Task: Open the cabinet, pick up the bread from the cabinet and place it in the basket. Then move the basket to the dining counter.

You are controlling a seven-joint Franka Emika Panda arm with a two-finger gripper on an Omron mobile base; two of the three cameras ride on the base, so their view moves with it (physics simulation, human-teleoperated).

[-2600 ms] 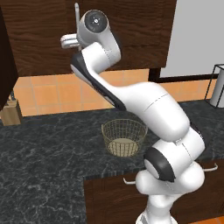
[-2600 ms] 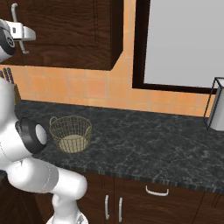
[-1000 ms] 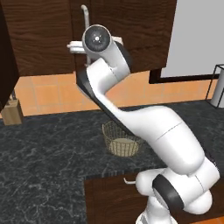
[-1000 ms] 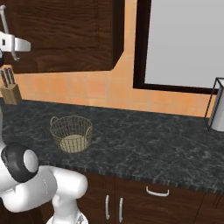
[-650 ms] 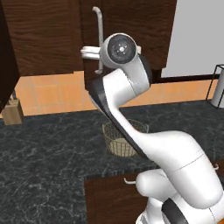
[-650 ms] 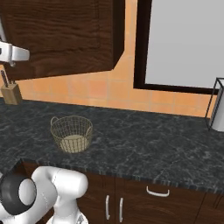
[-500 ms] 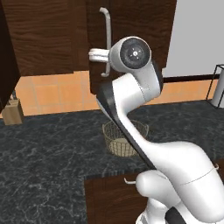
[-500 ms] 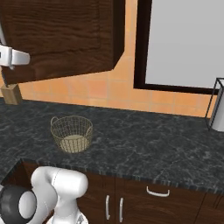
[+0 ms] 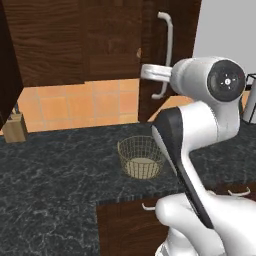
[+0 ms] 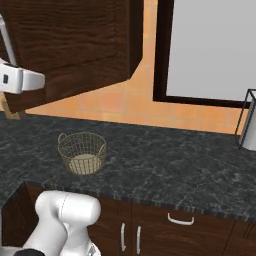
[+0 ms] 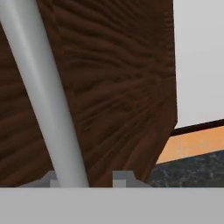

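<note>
My arm (image 9: 200,150) is all glossy white rounded shells, chunky and tube-like, with dark bands at the joints. One big joint has a round dark grey cap with a tiny pale dot at its centre. The gripper (image 9: 150,73) end is flat, white-grey.

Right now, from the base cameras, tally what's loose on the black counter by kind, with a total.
Wire basket: 1
Knife block: 1
Grey upright container at the counter's right end, kind unclear: 1
Bread: 0 on the counter
Total: 3
</note>
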